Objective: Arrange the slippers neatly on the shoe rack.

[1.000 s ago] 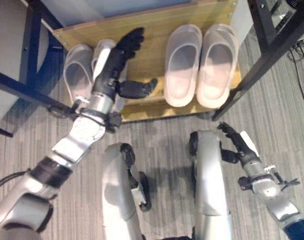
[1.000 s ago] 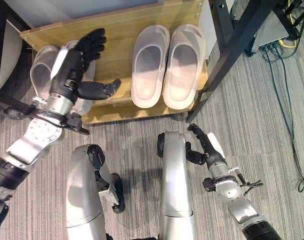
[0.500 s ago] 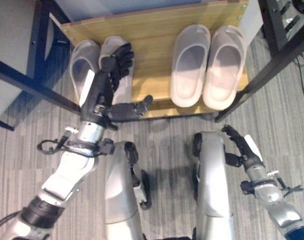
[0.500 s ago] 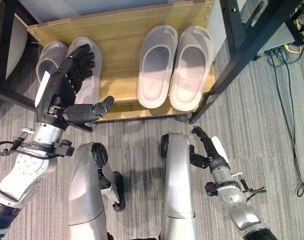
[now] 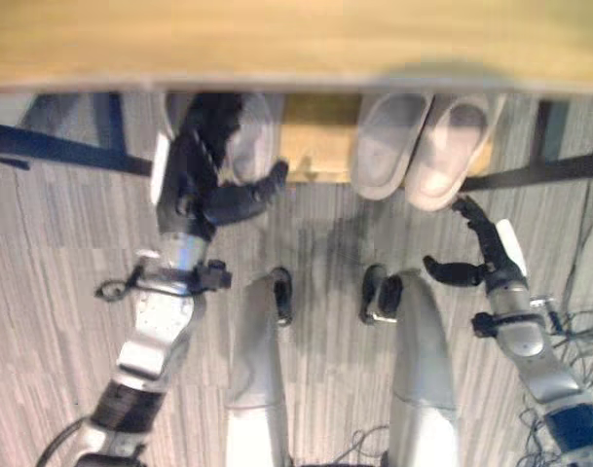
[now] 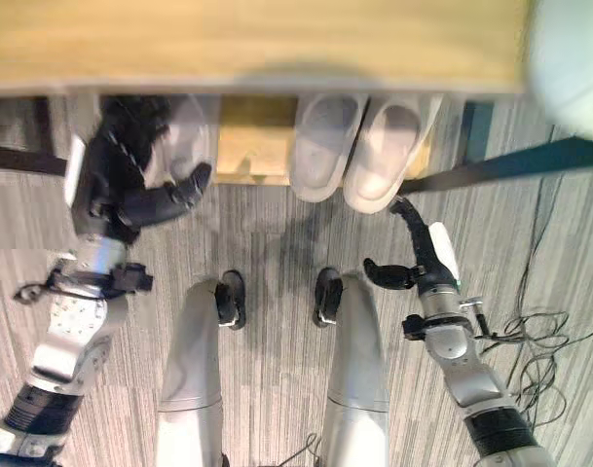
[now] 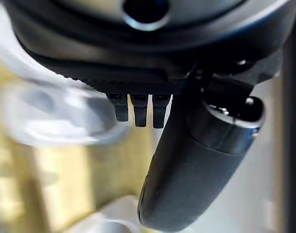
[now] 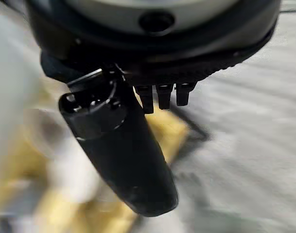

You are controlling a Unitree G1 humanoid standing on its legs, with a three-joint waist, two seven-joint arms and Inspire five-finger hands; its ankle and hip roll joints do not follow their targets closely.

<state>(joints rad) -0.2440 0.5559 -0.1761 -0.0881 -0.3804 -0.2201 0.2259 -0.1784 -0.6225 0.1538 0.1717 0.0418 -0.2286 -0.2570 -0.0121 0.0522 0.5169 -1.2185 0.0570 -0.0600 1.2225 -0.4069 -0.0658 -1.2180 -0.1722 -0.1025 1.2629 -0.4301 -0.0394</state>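
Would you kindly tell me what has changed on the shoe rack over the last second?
The camera has shifted, so an upper shelf now hides the backs of the slippers. The left robot hand is still over the left pair, near the rack's front edge, fingers open, holding nothing. Both pairs, including the right pair, stay side by side on the rack. The right robot hand stays open beside the leg.

An office or lab space was suggested by grey striped carpet (image 6: 267, 233), dark metal frame legs (image 6: 471, 177) and loose cables (image 6: 535, 341) near the right hand (image 6: 423, 263)
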